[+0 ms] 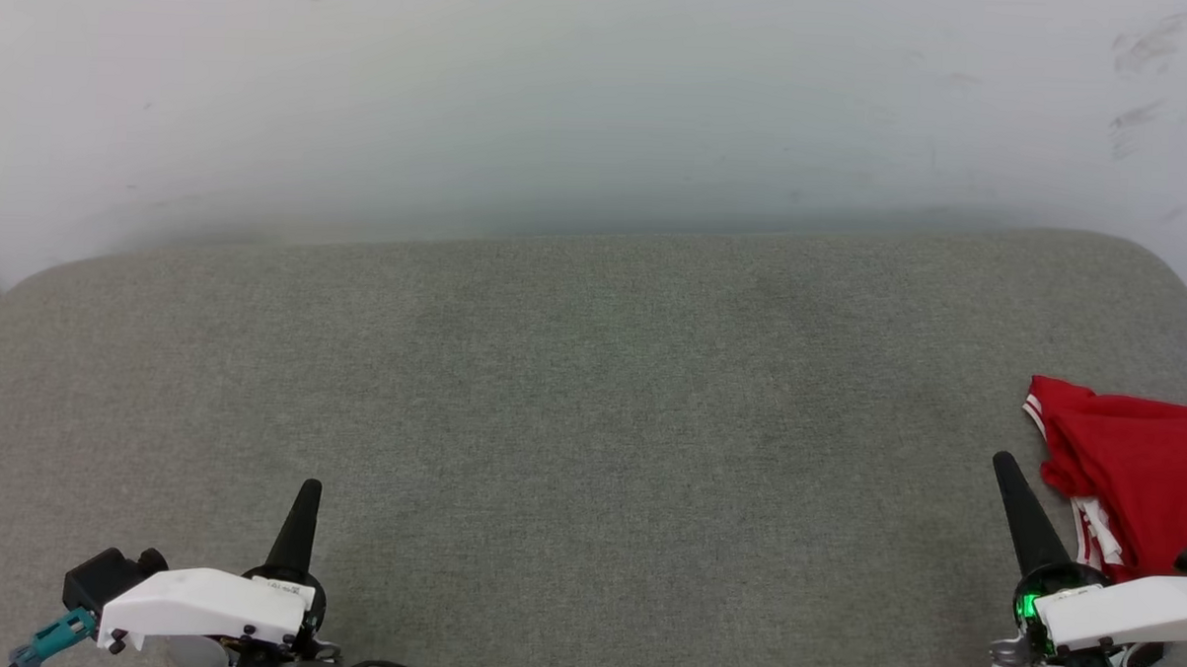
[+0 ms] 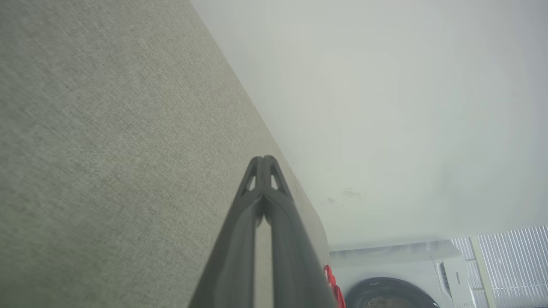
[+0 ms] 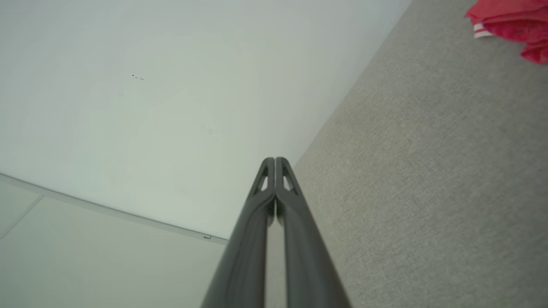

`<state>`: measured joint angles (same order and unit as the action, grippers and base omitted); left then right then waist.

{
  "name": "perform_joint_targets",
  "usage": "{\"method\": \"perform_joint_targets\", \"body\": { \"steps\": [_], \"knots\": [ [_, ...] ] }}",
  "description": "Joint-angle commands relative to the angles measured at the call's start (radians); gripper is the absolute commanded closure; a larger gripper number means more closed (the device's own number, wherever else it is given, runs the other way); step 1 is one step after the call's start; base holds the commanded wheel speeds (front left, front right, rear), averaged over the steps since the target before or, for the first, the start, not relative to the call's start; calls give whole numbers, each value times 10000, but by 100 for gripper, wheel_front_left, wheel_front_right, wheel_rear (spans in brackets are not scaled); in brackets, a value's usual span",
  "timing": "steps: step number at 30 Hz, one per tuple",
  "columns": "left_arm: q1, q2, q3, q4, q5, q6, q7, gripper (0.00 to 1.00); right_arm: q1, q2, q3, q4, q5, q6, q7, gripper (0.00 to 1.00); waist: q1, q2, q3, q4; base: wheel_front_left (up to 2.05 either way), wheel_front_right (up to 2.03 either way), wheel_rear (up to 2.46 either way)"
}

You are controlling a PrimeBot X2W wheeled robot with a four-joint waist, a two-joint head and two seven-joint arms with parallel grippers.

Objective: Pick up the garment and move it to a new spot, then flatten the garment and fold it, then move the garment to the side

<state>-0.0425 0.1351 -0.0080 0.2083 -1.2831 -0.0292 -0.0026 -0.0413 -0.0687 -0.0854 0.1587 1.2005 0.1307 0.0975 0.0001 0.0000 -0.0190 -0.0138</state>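
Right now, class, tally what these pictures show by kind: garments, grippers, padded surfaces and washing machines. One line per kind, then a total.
red garment: 1
grippers, the left gripper and the right gripper: 2
grey padded surface: 1
washing machine: 1
Total: 5

The T-shirt (image 1: 1137,471) is bright red, with red-and-white striped trim showing along its near edge. It lies crumpled in a loose, uneven heap just beside the right gripper (image 1: 1003,462), on that gripper's outer right side and slightly ahead of its fingertips. It is held by nothing.
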Motion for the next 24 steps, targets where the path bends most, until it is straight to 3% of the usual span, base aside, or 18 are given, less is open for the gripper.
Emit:
{"method": "perform_joint_targets", "body": {
  "steps": [1,24],
  "knots": [
    [-200,-25,96,-33,-163,-92,50,100,-256,12,-31,-34,188,2,3,100,-1,0,3,2,0,0,0],
    [-481,-402,637,175,-1792,-585,585,100,-518,111,-172,435,2184,1,86,100,-1,0,101,63,0,0,0]
  ]
}}
